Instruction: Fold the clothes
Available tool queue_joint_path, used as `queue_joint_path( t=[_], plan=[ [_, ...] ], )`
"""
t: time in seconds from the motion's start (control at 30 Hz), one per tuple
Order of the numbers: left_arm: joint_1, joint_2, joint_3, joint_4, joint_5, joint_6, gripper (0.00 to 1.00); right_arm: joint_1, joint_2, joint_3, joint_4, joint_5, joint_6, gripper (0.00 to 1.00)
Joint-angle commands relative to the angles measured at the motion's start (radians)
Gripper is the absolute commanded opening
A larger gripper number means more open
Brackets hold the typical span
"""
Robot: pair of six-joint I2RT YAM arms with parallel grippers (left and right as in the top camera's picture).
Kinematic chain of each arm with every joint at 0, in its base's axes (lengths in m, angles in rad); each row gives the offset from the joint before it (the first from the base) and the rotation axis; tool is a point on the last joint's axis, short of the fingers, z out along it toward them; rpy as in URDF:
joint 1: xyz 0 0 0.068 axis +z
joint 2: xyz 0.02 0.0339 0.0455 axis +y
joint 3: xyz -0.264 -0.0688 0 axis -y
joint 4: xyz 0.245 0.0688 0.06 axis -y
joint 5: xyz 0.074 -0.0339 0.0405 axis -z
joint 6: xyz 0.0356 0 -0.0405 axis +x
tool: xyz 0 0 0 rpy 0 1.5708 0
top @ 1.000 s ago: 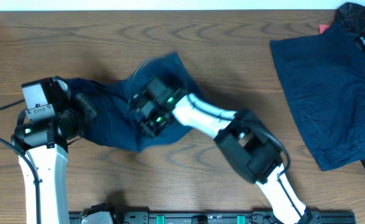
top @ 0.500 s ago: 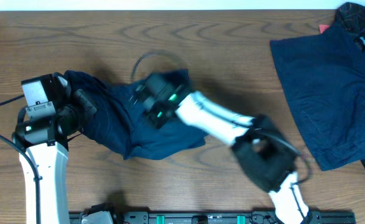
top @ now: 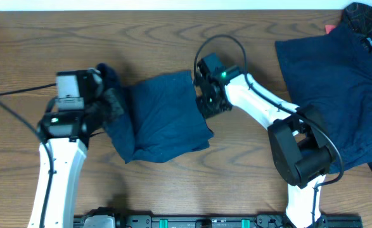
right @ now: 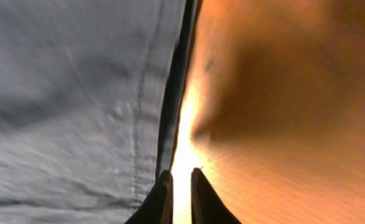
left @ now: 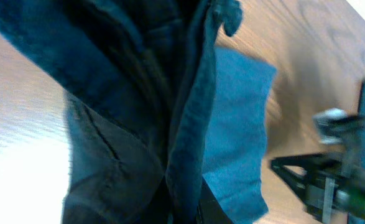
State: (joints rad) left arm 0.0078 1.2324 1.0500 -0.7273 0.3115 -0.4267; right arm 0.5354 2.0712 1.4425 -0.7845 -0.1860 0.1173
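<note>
A dark navy garment (top: 163, 117) lies folded over in the middle of the table. My left gripper (top: 113, 104) is shut on its bunched left edge. In the left wrist view the cloth (left: 138, 93) hangs in thick folds across the jaws and hides them. My right gripper (top: 205, 95) sits low at the garment's right edge. In the right wrist view its fingers (right: 181, 190) are almost together with only bare table showing in the slit. The cloth (right: 76, 93) lies just to their left, seam visible, not held.
More navy garments (top: 338, 88) lie spread at the right end of the table, reaching its right edge, with a small red item (top: 330, 28) behind them. A black cable (top: 218, 44) loops over the right arm. Bare wood (top: 173, 190) lies in front.
My right gripper has swept from the garment's middle to its right edge, and the cloth now lies flatter and spread rightward. My left arm has moved right with the cloth's edge.
</note>
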Motion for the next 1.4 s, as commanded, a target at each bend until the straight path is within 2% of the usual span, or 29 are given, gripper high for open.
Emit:
queue_joint_path(
  t=[0.0, 0.17, 0.37, 0.4, 0.5, 0.53, 0.57, 0.67, 0.77, 0.83, 0.93, 1.03, 1.13, 1.23, 1.37],
  plan=[
    [-0.071, 0.032, 0.029, 0.005, 0.014, -0.024, 0.06, 0.022, 0.013, -0.071, 0.039, -0.062, -0.004, 0.1],
    [-0.185, 0.091, 0.029, 0.013, 0.021, -0.085, 0.06, 0.05, 0.013, -0.143, 0.084, -0.066, 0.01, 0.09],
    [-0.352, 0.181, 0.029, 0.08, 0.021, -0.181, 0.06, 0.053, 0.013, -0.149, 0.093, -0.065, 0.029, 0.1],
    [-0.378, 0.199, 0.029, 0.098, 0.02, -0.189, 0.11, 0.05, 0.013, -0.149, 0.093, -0.065, 0.028, 0.09],
    [-0.424, 0.233, 0.029, 0.144, 0.02, -0.188, 0.71, 0.043, 0.013, -0.149, 0.089, -0.065, 0.029, 0.09],
    [-0.425, 0.234, 0.029, 0.151, 0.02, -0.188, 0.84, 0.042, 0.013, -0.148, 0.084, -0.065, 0.029, 0.08],
    [-0.421, 0.23, 0.03, 0.154, 0.017, -0.182, 0.89, 0.04, 0.012, -0.147, 0.073, -0.061, 0.033, 0.08],
    [-0.373, 0.185, 0.032, 0.158, 0.016, -0.118, 0.94, 0.02, -0.004, -0.127, 0.022, 0.003, 0.107, 0.07],
    [-0.283, 0.114, 0.032, 0.169, -0.031, -0.071, 1.0, -0.023, -0.062, -0.076, -0.042, 0.073, 0.115, 0.1],
    [-0.222, 0.088, 0.032, 0.193, -0.09, -0.021, 0.98, -0.051, -0.116, -0.035, -0.072, 0.09, 0.112, 0.12],
    [-0.15, 0.097, 0.032, 0.257, -0.149, 0.075, 0.98, -0.074, -0.202, 0.024, -0.09, -0.004, 0.011, 0.17],
    [-0.099, 0.157, 0.032, 0.35, -0.148, 0.158, 0.98, -0.063, -0.267, 0.051, -0.099, -0.148, -0.069, 0.22],
    [-0.079, 0.261, 0.032, 0.447, -0.148, 0.227, 0.98, -0.026, -0.284, 0.05, -0.106, -0.279, -0.082, 0.23],
    [-0.078, 0.388, 0.032, 0.521, -0.144, 0.248, 0.98, 0.031, -0.267, 0.037, -0.102, -0.373, -0.081, 0.24],
    [-0.078, 0.537, 0.032, 0.562, -0.14, 0.247, 0.99, 0.123, -0.213, 0.015, -0.099, -0.38, -0.066, 0.24]
  ],
)
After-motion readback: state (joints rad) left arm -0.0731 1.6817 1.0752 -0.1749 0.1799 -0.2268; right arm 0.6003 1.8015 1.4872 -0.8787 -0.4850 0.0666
